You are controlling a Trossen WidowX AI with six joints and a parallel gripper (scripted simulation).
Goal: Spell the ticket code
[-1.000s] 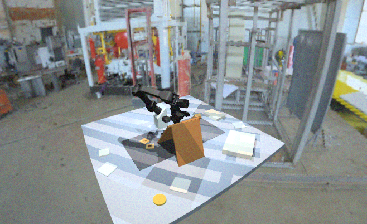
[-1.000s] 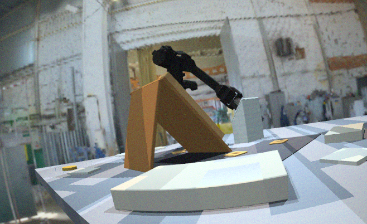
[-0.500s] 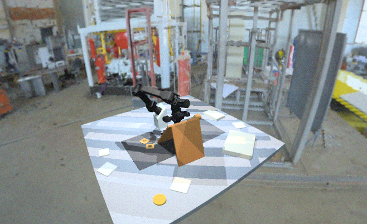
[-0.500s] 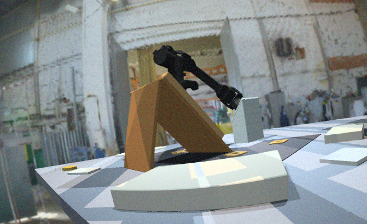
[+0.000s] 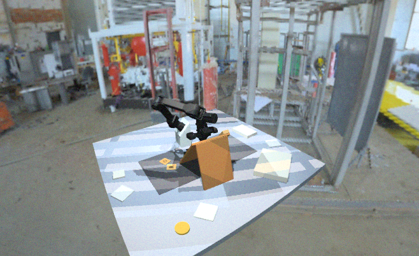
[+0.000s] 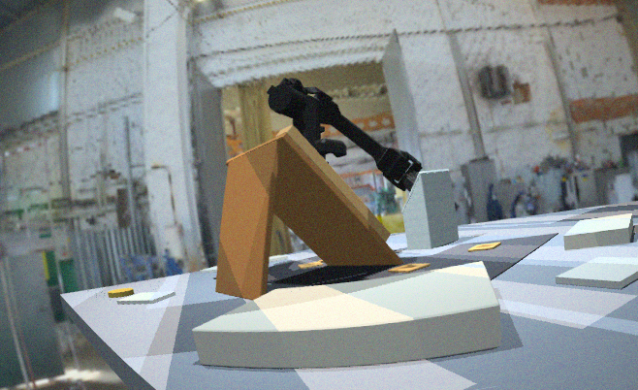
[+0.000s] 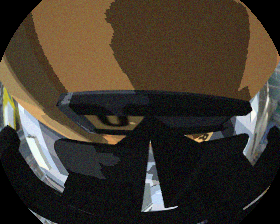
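The orange board [image 5: 216, 162] [image 6: 332, 213] [image 7: 81, 45] stands tilted like an easel on a dark mat [image 5: 157, 181]. The dark rail [image 7: 191, 106] crosses its face in the wrist view. A tile [image 7: 96, 121] with a partly hidden rounded letter shows in or behind the rail, left of the fingers. The R tile [image 5: 171, 167] [image 7: 203, 136] lies flat on the mat, beside another letter tile [image 5: 165, 161]. The exterior view shows flat tiles [image 6: 410, 267] [image 6: 484, 246] [image 6: 310, 264]. My gripper [image 7: 148, 121] is shut and empty, at the rail; the board hides its tips from the top and exterior views. No ticket code is readable.
A pale upright block [image 5: 183, 135] [image 6: 433, 209] stands beside the arm. A large pale slab [image 5: 272, 163] [image 6: 351, 340] lies to the right of the board in the top view. Several low pale pieces and a yellow disc [image 5: 182, 228] [image 6: 120, 293] lie around the counter [image 5: 154, 223].
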